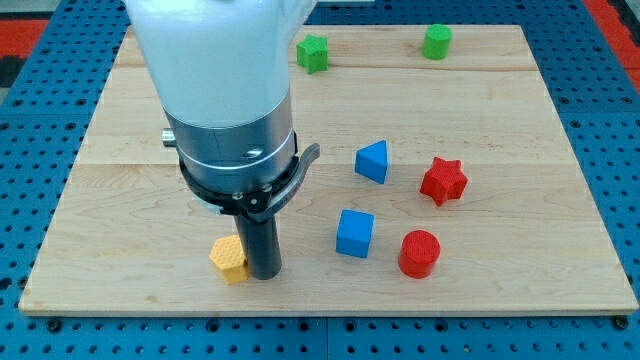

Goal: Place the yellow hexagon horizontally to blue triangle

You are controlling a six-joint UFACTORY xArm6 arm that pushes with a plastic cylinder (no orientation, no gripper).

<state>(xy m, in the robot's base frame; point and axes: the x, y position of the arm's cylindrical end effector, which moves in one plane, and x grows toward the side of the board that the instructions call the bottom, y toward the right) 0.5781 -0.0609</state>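
The yellow hexagon (229, 260) lies near the view's bottom, left of centre on the wooden board (520, 120). My tip (264, 275) stands right against the hexagon's right side. The blue triangle (373, 161) lies up and to the right of the tip, well apart from the hexagon. The arm's grey and white body hides the board behind it at the upper left.
A blue cube (354, 233) lies right of the tip. A red cylinder (419, 253) and a red star (443, 181) lie further right. Two green blocks (313, 53) (436, 42) sit at the view's top. Blue perforated table surrounds the board.
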